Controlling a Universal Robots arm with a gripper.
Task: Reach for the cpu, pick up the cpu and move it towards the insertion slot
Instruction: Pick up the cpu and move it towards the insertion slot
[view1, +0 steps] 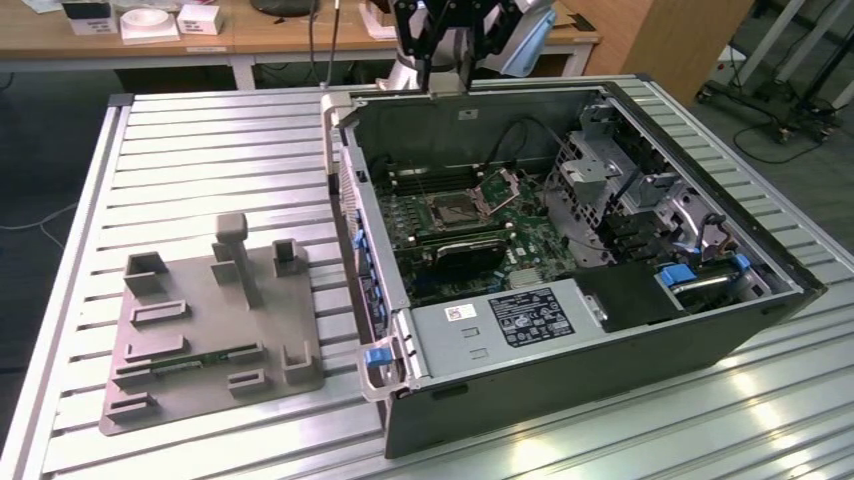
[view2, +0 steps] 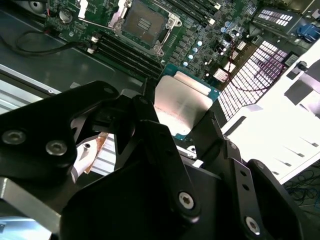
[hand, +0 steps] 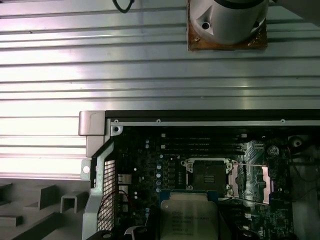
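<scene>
The cpu (view2: 182, 102) is a flat square chip with a shiny silver top, and in both wrist views it sits between two black fingers (view2: 146, 107). My gripper (view2: 180, 112) is shut on the cpu (hand: 189, 217) and holds it in the air above the open computer case. The insertion slot (hand: 210, 175) is a square socket with a dark centre and a silvery frame, lying on the green motherboard a short way beyond the chip. Its hinged bracket (view1: 502, 186) stands open. In the exterior view my gripper (view1: 447, 45) hangs over the case's far wall, above the insertion slot (view1: 457, 210).
The computer case (view1: 574, 380) lies open on a ribbed metal table (view1: 200, 150). Long memory slots (view2: 125, 52) run beside the socket. A grey plastic tray (view1: 200, 300) holding a green memory strip (view1: 200, 361) stands to the exterior view's left. The arm's base (hand: 227, 22) is bolted behind the case.
</scene>
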